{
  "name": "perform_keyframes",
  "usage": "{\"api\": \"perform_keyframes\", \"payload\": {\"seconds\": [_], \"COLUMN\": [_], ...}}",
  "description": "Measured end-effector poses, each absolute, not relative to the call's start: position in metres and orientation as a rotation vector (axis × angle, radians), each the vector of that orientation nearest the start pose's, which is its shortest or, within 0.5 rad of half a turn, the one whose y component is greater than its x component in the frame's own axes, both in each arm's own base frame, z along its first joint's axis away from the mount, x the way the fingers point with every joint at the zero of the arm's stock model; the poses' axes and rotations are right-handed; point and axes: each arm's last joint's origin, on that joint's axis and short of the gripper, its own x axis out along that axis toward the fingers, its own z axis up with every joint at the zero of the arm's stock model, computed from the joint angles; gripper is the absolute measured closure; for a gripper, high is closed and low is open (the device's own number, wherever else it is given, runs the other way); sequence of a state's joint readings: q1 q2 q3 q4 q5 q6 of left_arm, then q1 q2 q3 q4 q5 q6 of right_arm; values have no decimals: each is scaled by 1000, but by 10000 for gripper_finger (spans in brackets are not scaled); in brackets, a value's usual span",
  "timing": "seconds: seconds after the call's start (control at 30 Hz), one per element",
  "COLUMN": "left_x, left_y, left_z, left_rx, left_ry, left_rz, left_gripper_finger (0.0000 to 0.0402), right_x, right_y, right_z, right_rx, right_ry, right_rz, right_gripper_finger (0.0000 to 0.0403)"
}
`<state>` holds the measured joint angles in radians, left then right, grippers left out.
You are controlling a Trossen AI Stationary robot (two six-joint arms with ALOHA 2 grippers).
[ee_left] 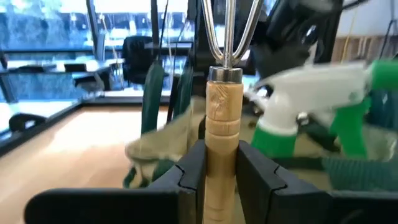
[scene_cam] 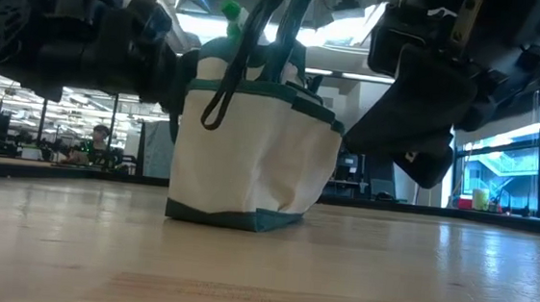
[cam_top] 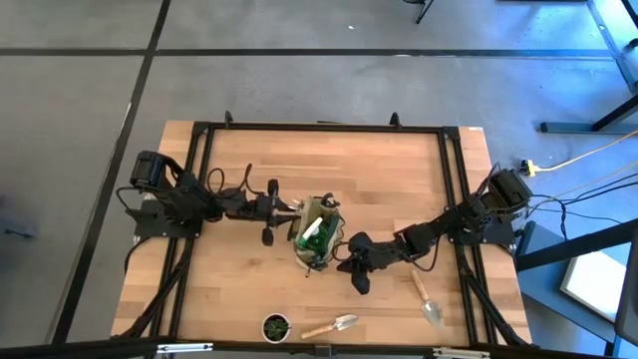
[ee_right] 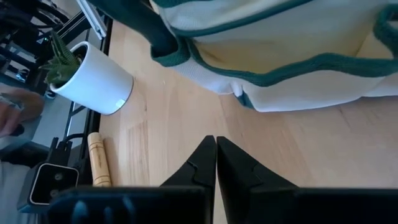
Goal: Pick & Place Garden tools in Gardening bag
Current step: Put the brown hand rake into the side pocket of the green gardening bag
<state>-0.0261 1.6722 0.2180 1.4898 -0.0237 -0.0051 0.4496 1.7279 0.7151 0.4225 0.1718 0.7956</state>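
The gardening bag stands on its base at the table's middle and also shows in the low view. A green spray bottle with a white top stands inside it. My left gripper is at the bag's left rim, shut on a wooden-handled metal fork. The fork's tines point toward the bag. My right gripper is shut and empty, low over the table just right of the bag's base; it also shows in its own wrist view. Two trowels lie flat on the table near its front edge. My left gripper pinches the fork's wooden handle between its two fingers, a little behind the metal collar. The fingers come level from the table's left side and lie along the handle. The fork is lifted clear and sticks straight out ahead of the fingers.
A small round pot with a green plant stands at the front edge, left of the nearer trowel; it also shows in the right wrist view. The bag's dark handles stand up above its mouth. Bare wood lies at the far side and near left.
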Motion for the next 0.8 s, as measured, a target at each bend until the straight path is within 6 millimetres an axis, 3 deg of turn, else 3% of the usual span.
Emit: {"api": "perform_keyframes", "payload": {"seconds": [0.8], "left_x": [228], "left_y": [-23], "left_z": [149], "left_rx": [7], "left_ry": [-151], "left_rz": [-138], "left_gripper_finger": [346], "right_x": [293], "right_y": [134], "right_z": [135], "right_rx": [621], "right_ry": [633], "right_rz": [18], "right_gripper_finger": [386]}}
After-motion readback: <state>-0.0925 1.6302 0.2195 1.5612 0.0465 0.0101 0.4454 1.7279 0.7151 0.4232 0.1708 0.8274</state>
